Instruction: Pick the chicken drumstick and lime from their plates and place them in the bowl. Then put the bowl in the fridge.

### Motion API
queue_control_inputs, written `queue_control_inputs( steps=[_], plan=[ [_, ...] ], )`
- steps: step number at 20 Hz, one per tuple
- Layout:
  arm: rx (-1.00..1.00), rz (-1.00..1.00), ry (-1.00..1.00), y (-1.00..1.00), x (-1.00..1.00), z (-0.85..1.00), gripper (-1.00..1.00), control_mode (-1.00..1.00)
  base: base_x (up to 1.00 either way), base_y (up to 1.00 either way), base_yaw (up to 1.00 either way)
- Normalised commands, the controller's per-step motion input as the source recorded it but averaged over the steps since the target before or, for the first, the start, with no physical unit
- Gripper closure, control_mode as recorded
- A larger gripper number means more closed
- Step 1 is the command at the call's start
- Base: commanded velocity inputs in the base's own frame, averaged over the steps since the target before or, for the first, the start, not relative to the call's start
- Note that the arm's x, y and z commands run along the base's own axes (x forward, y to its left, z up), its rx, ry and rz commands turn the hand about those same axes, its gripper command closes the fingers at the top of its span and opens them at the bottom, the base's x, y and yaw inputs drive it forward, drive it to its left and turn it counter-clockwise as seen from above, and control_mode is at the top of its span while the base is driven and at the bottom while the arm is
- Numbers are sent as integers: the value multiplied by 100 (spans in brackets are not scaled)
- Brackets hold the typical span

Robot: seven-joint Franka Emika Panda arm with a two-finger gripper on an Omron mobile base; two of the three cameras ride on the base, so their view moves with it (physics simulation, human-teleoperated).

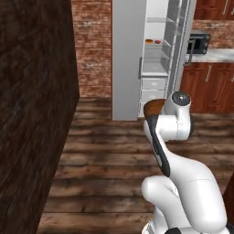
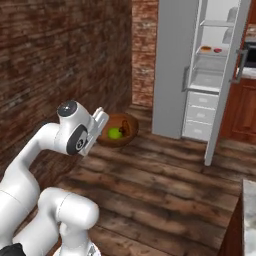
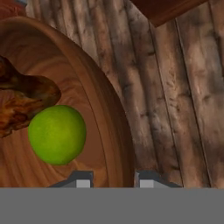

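Base views fridgeward (image 1: 129, 59); hand view floorward.

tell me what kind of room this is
Most likely a home kitchen: a tall grey fridge stands open with white shelves, a black oven sits by a pale counter over reddish wood cabinets, with brick walls and plank flooring.

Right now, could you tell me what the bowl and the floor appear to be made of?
The bowl looks like turned wood, reddish-brown with curved grain lines and a smooth, faintly glossy finish. The floor looks like weathered wooden planks, grey-brown and matt, with visible seams.
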Motion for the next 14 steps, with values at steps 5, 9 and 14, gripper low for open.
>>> queue_control_inputs(
  steps=[5, 9, 14],
  plan=[
    [0, 0, 0, 0, 0, 0, 100, 100, 94, 0, 0],
    [0, 0, 0, 0, 0, 0, 100, 100, 94, -14, 0],
    [0, 0, 0, 0, 0, 0, 100, 100, 91, -22, 0]
  ],
)
